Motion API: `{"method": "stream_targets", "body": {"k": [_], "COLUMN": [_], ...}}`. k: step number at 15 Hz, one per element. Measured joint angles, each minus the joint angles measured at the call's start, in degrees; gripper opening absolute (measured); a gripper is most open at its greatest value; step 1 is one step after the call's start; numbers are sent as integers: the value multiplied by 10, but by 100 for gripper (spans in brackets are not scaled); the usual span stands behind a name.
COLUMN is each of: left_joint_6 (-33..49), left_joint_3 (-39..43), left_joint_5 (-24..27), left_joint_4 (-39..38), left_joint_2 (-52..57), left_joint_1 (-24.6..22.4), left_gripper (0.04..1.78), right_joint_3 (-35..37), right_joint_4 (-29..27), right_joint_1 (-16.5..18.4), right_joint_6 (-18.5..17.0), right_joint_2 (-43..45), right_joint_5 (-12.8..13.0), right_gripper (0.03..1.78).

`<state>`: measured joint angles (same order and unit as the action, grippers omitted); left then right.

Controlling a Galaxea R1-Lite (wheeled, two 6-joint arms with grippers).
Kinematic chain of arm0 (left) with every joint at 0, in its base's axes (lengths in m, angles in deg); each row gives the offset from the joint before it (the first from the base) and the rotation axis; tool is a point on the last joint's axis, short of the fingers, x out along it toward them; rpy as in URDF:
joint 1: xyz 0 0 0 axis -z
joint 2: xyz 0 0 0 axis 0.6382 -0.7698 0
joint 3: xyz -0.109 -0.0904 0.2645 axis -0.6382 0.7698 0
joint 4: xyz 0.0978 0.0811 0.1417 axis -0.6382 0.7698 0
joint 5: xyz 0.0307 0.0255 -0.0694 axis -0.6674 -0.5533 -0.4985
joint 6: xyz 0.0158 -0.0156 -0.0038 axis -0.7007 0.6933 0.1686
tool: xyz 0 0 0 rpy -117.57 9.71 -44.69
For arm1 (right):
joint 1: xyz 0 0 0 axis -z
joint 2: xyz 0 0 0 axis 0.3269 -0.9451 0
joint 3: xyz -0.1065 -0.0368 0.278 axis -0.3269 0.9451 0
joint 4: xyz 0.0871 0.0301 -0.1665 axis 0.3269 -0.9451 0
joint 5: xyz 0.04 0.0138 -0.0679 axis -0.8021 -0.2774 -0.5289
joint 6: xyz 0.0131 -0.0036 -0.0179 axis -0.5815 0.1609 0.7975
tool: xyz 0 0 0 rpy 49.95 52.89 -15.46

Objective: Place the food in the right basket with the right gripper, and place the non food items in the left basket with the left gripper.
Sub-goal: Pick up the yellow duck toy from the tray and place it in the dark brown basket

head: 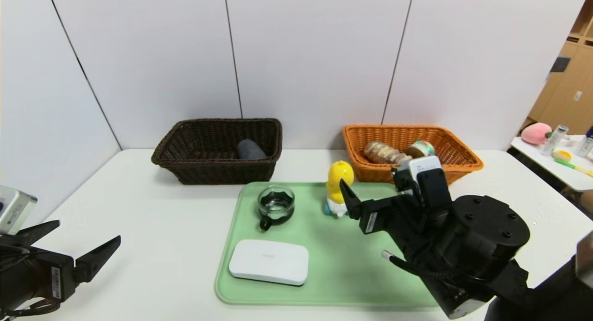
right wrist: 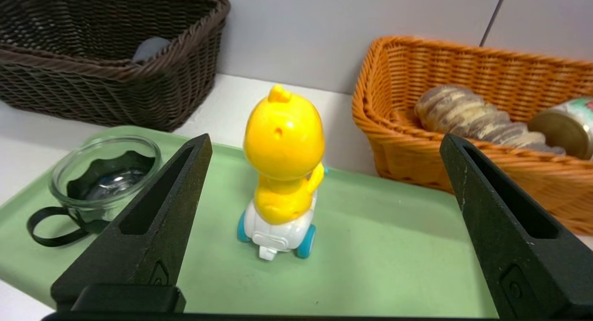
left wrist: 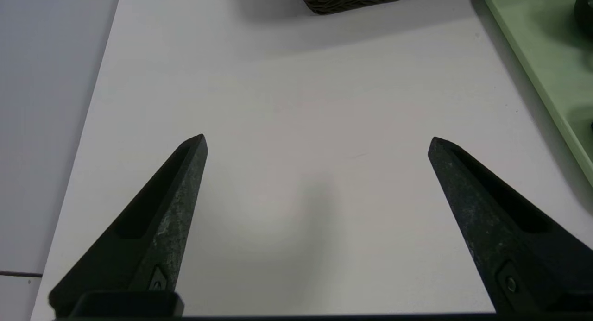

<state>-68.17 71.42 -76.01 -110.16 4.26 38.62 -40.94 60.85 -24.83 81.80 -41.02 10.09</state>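
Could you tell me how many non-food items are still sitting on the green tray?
3: the glass cup at its far left, the duck toy at the far middle, and the white box near its front left. None appear hidden.

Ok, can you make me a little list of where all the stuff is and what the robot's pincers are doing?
dark basket: grey cloth inside
orange basket: bread roll and tin inside
green tray: duck toy, glass cup, white box on it
left pincer: open, empty, over bare table left of the tray
right pincer: open, empty, over the tray, pointing at the duck toy
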Motion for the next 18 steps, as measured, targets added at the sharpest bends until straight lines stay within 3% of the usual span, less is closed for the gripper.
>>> {"method": "stream_targets", "body": {"k": [11, 18], "left_joint_6": [-1, 1], "left_joint_3": [7, 10], "left_joint_5": [0, 0], "left_joint_4": [-3, -3], "left_joint_2": [0, 0], "left_joint_1": [0, 0], "left_gripper": [169, 169], "right_joint_3": [-76, -121], "right_joint_4": [-1, 0], "right_joint_1": [0, 30], "right_joint_6": [-26, -29], "right_joint_2": [-109, -171], "right_joint_5": [1, 0], "right_gripper": [169, 169]}}
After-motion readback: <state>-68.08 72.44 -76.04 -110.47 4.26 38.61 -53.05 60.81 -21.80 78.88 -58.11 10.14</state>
